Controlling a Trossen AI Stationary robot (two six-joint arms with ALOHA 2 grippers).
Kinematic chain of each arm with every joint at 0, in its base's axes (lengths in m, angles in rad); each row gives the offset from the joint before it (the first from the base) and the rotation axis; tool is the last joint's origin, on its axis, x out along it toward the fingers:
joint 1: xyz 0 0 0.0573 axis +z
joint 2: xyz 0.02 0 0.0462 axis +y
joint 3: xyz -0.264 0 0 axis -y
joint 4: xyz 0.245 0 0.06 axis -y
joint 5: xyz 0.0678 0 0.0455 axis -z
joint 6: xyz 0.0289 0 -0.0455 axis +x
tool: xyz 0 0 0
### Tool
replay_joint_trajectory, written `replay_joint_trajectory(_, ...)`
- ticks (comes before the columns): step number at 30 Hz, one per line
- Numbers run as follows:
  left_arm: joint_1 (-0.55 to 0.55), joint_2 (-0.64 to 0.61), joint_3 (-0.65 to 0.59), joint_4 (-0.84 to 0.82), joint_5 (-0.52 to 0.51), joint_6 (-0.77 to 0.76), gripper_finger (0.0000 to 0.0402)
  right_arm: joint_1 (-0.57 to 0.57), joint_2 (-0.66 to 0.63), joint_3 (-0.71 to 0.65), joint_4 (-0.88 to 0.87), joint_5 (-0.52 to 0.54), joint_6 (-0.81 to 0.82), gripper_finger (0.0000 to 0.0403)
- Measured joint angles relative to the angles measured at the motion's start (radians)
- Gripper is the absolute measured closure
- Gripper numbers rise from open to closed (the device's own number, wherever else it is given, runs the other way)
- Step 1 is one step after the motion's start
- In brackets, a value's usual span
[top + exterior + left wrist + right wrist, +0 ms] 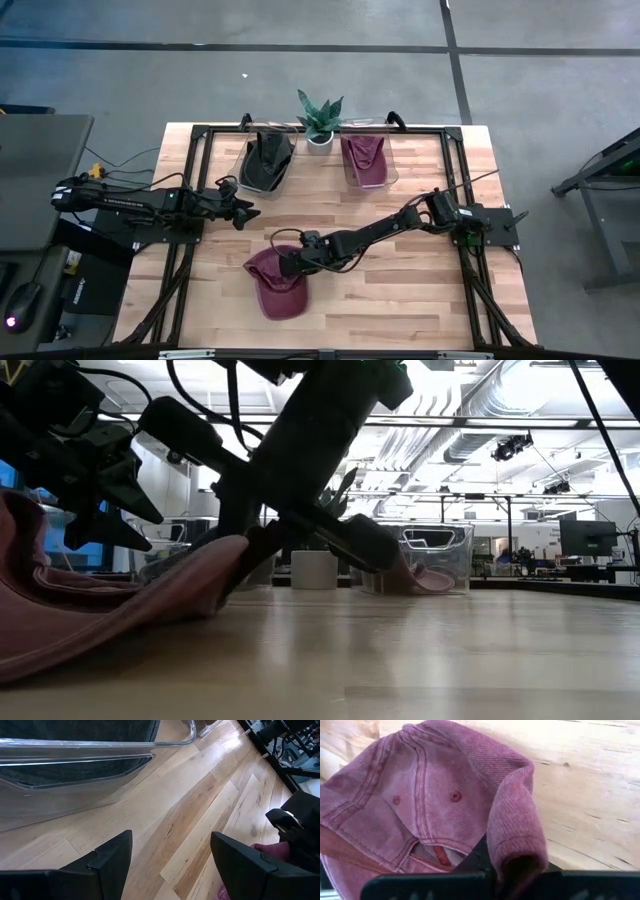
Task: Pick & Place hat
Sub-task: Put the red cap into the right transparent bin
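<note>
A maroon cap point(273, 284) lies on the wooden table near its front edge, brim toward the near side; the right wrist view shows its crown point(420, 795) with eyelets. My right gripper point(288, 264) reaches in from the table's right and is shut on the cap's far edge. My left gripper point(248, 212) hovers open over bare wood, left of centre, just in front of the clear bin point(266, 168) that holds a dark hat. In its wrist view my left gripper point(170, 850) has nothing between the fingers. My right gripper pinches a bunched fold of the cap's crown edge point(514, 837) between its two fingers, coming in low and slanting from the table's right and far side. The pinched edge point(225, 555) is raised a little, while the rest of the cap point(90, 610) lies on the table.
Two clear bins stand along the far edge: the left with a dark hat, the right bin point(366, 160) with another maroon hat. A small potted plant point(320, 122) sits between them. Black frame rails point(186, 190) border the table. Bare wood point(400, 290) lies to the cap's right.
</note>
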Motion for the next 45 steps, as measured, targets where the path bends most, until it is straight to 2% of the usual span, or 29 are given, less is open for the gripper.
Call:
replay_joint_trajectory(10, 0.000, 0.000, 0.000, 0.000, 0.000, 0.000, 0.0140, 0.017, -0.035, 0.000, 0.010, 0.035, -0.046, 0.0395)
replay_joint_trajectory(35, 0.000, 0.000, 0.000, 0.000, 0.000, 0.000, 0.0140, 0.101, -0.210, 0.000, 0.052, 0.315, -0.178, 0.0395)
replay_joint_trajectory(40, 0.000, 0.000, 0.000, 0.000, 0.000, 0.000, 0.0140, 0.108, -0.274, -0.008, -0.016, 0.373, -0.218, 0.0395)
replay_joint_trajectory(45, 0.000, 0.000, 0.000, 0.000, 0.000, 0.000, 0.0140, 0.113, -0.360, -0.009, -0.169, 0.427, -0.249, 0.0395)
